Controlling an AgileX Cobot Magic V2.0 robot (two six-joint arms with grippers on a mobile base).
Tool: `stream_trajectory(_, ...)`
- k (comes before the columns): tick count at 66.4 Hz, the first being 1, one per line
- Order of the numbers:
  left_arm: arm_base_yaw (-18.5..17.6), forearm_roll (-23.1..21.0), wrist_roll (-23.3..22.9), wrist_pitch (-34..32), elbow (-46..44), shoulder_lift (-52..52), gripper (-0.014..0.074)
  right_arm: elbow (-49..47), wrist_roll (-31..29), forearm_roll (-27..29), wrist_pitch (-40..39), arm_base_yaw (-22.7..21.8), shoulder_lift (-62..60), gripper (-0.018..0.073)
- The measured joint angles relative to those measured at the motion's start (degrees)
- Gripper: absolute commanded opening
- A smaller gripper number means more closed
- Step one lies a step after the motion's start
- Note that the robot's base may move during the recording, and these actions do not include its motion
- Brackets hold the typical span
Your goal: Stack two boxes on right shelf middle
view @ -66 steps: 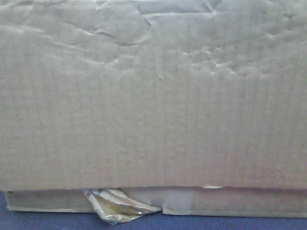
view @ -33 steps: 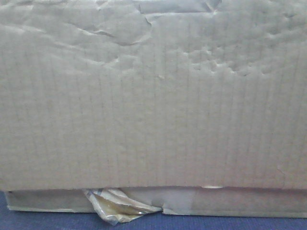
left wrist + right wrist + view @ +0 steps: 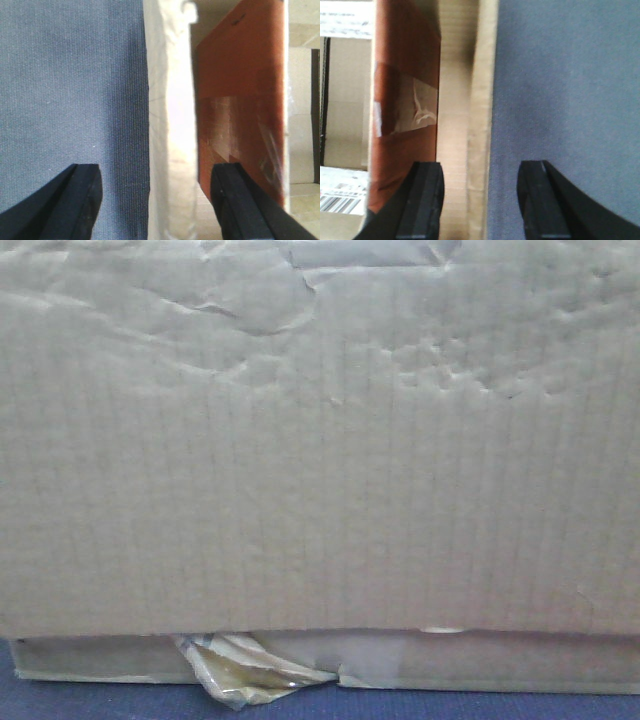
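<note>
A wrinkled brown cardboard box fills the front view. Under its bottom edge runs a lower cardboard strip with a tuft of yellowish tape; whether that strip belongs to a second box cannot be told. In the left wrist view my left gripper is open, straddling a pale cardboard edge, with the box's reddish-brown side by its right finger. My right gripper is also open, and a pale cardboard edge lies between its fingers beside the brown box side. The shelf is out of view.
A blue-grey carpet-textured surface lies under the cardboard, seen as well at the bottom of the front view and on the right of the right wrist view. Pale cartons with a barcode label stand behind.
</note>
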Motion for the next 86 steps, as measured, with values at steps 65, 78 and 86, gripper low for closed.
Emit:
stream_trajectory(65,0.0,0.21,0.0,0.0,0.0,0.0,0.0371,0.21,0.48,-2.49,0.0,2.09,1.99,0.0235)
stream_trajectory(78,0.0,0.73,0.0,0.0,0.0,0.0,0.0371,0.21,0.52,-2.49,0.0,2.09,2.12,0.0235)
stream_trajectory(86,0.0,1.06,0.0,0.0,0.0,0.0,0.0371,0.21,0.52,-2.6,0.0,2.09,2.65,0.0235)
